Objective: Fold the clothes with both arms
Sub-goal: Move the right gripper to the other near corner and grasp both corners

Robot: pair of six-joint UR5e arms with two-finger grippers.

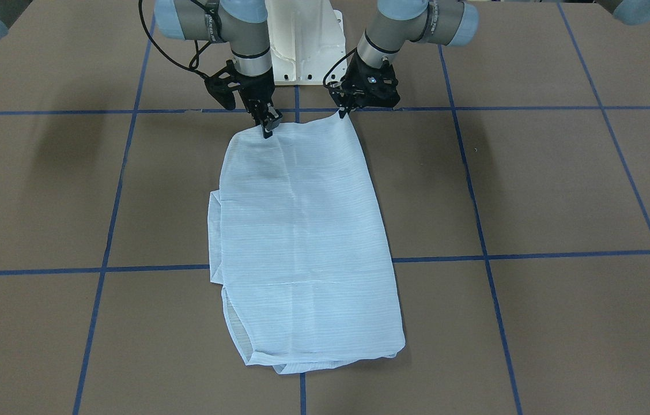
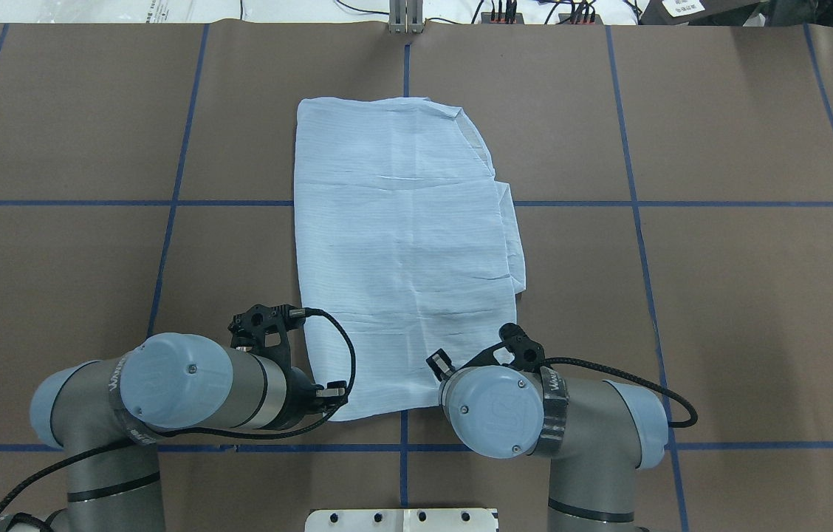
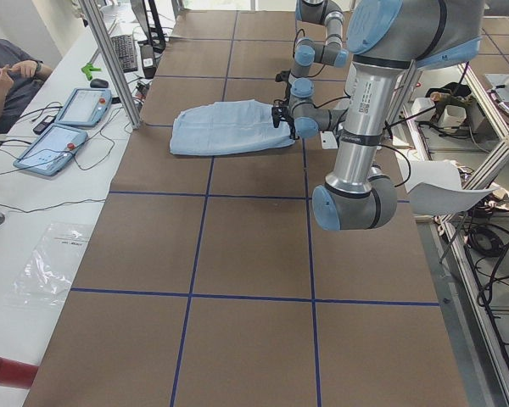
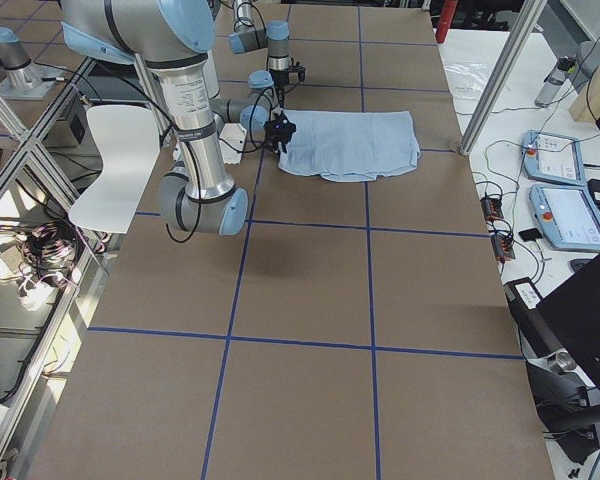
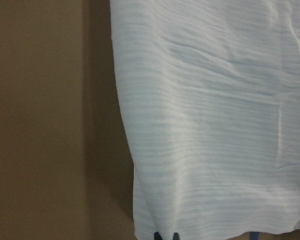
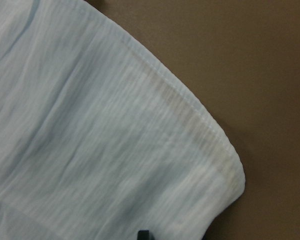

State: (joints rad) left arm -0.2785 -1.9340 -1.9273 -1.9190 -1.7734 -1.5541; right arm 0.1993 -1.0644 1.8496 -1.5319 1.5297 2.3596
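Nearest the front-facing camera lies the rounded end of the shirt (image 1: 308, 242), where two or three layers of light blue, finely striped cloth stack up and a lower layer peeks out beneath the top one. From there the shirt runs away from the camera as one long folded panel, flat on the brown table (image 1: 561, 184), narrowing a little toward the robot. It lies at the table's middle and crosses one of the blue tape lines (image 1: 532, 253) of the grid. On the view's left edge, folded-under layers stick out slightly past the top panel. Faint creases cross the cloth.

At the shirt's far end both arms reach down to its two corners. The right fingers (image 1: 268, 125), on this view's left, are closing on the corner of the cloth; the right wrist view shows one dark fingertip on top of the fabric and the other is hidden. The left fingers (image 1: 343, 109), on the view's right, pinch the other corner, which rises off the table in a small peak. Behind them the right arm (image 1: 244, 29) and left arm (image 1: 411, 26) bend back toward the white base (image 1: 302, 40).
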